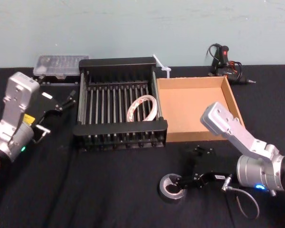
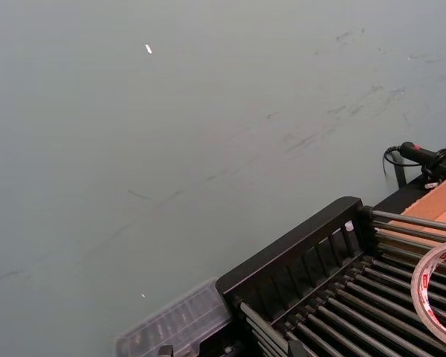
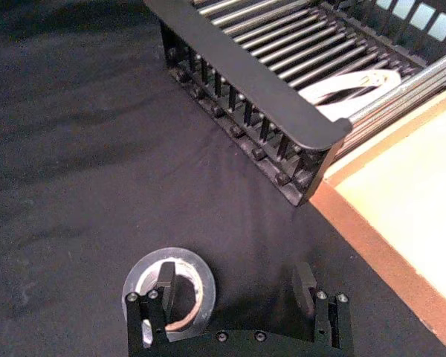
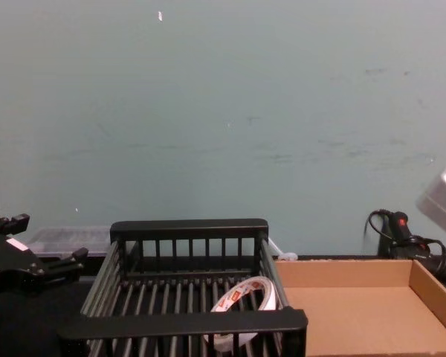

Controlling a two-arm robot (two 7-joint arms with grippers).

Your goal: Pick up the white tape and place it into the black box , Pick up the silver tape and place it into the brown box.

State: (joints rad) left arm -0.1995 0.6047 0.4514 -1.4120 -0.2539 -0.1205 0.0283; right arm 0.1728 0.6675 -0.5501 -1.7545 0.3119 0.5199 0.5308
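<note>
Already the white tape [image 1: 142,108] lies inside the black box [image 1: 119,129], leaning near the side that faces the brown box [image 1: 194,113]. In front of the black box, nearer the robot, the silver tape [image 1: 173,187] sits flat on the worktop [image 1: 109,190]. Over it hangs the right gripper [image 3: 234,286], jaws spread wide, one finger [image 3: 166,281] dipping into the core. Beside the black box's other side, the left gripper [image 1: 66,99] is raised with jaws released.

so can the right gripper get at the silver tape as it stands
Probably yes: the right gripper is open and already at the silver tape, which lies flat on the cloth, one finger in its core, nothing in the way.
</note>
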